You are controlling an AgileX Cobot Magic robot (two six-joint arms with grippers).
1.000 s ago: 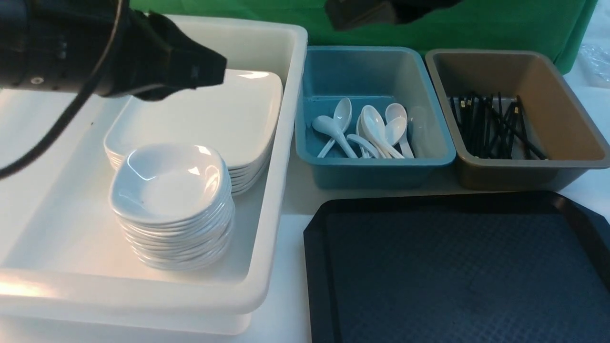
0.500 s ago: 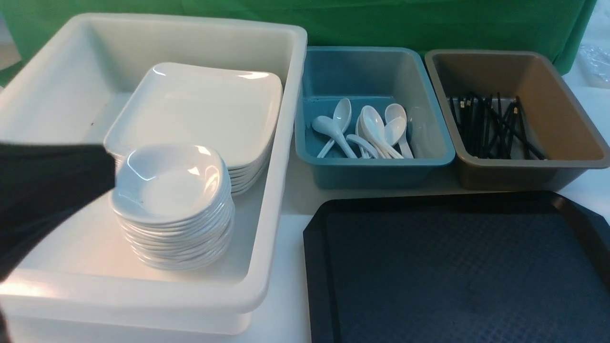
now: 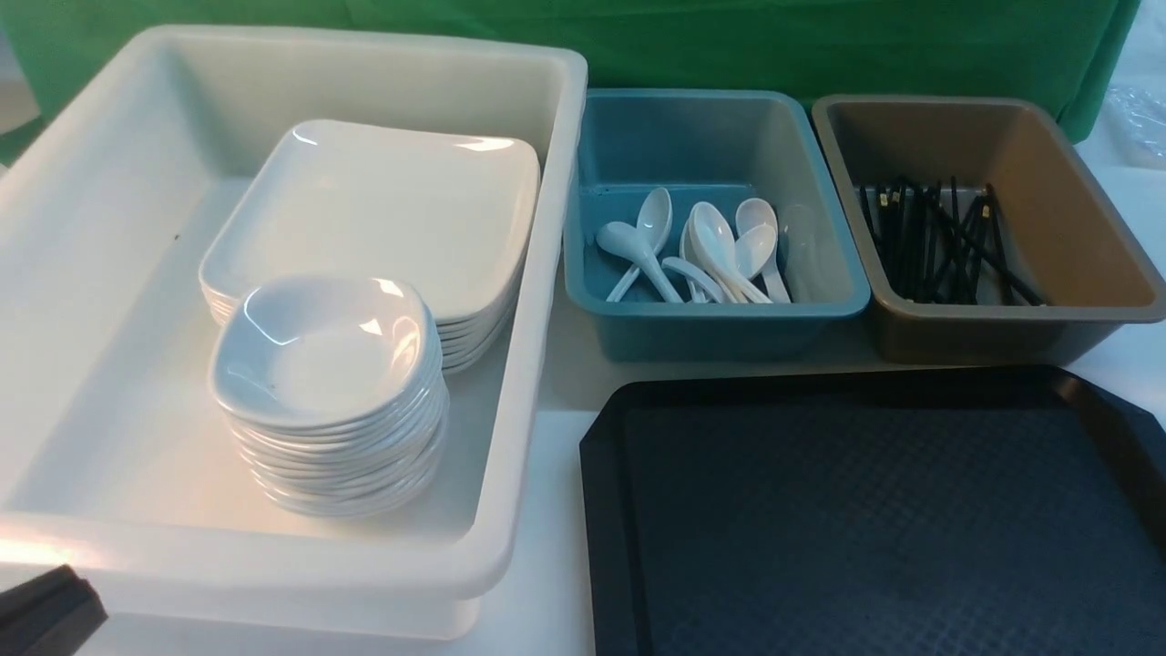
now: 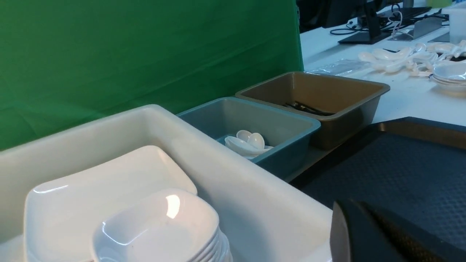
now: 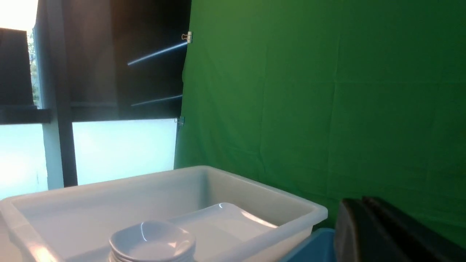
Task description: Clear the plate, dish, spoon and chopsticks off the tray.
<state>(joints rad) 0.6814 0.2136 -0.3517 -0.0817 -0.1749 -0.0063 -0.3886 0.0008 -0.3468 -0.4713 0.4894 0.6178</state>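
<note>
Left tool closed, empty, raised beside white bin; tray bare, green backdrop behind.

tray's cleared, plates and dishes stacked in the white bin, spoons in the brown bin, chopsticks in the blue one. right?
One slip: the bins are swapped. In the front view the spoons lie in the blue bin and the chopsticks in the brown bin. The rest holds: the tray is bare, and the plates and dishes sit stacked in the white bin.

bare black tray, lower right
</note>
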